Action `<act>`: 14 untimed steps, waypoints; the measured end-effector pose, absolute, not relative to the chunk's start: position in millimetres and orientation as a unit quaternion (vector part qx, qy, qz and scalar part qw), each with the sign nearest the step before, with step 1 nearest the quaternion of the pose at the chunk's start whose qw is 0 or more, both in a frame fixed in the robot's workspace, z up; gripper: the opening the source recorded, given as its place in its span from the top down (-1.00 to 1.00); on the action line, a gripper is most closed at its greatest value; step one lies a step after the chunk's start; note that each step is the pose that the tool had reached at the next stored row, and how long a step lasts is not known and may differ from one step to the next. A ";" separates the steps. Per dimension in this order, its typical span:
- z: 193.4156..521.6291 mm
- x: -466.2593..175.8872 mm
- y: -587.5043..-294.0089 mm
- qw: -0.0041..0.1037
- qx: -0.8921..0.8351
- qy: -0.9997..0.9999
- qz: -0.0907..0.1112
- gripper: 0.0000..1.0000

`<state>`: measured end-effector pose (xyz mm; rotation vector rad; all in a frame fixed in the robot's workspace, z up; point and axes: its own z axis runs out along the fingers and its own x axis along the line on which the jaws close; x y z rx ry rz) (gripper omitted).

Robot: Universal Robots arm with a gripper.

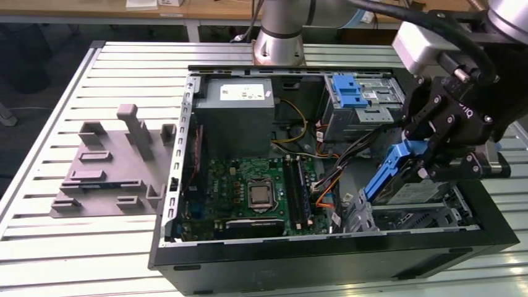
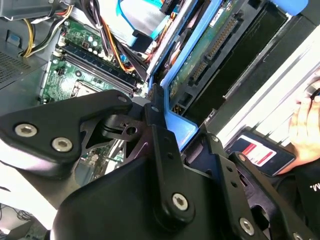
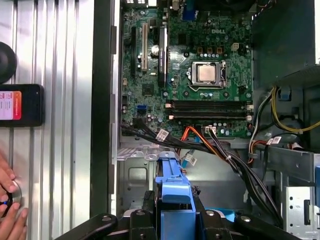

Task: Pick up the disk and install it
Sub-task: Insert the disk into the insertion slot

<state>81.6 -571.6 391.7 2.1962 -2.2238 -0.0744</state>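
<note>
The disk (image 1: 394, 176), a flat grey slab in a smooth blue plastic frame, hangs tilted on edge over the corner bay of the open computer case (image 1: 330, 266), at the exterior view's right. The black metal gripper (image 1: 433, 162) grips it by the blue frame, its jointed fingers (image 3: 150, 202) clenched on either side. Below lie a green motherboard (image 3: 195, 75) and bundled cables (image 3: 220, 147). A person's hand (image 3: 10, 210) rests on the ribbed metal table (image 1: 74, 247) outside the case.

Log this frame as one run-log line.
gripper: shut on disk | disk: tilted, above case's lower drive bay | installed: not yet | bystander: hand beside case
</note>
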 end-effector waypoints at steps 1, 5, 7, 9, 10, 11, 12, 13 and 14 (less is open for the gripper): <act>389.7 81.7 -571.6 0.008 0.702 -0.711 -0.024 0.27; 382.6 81.6 -571.7 0.008 0.702 -0.711 -0.024 0.27; 378.9 81.6 -571.7 0.008 0.702 -0.711 -0.024 0.27; 375.3 81.6 -571.7 0.008 0.702 -0.711 -0.024 0.27; 373.3 81.6 -571.7 0.008 0.702 -0.711 -0.024 0.27; 371.6 81.6 -571.7 0.008 0.702 -0.711 -0.024 0.27; 370.2 81.6 -571.7 0.008 0.702 -0.711 -0.024 0.27; 369.5 81.6 -571.7 0.008 0.702 -0.711 -0.024 0.27; 369.5 81.7 -571.7 0.008 0.702 -0.711 -0.024 0.27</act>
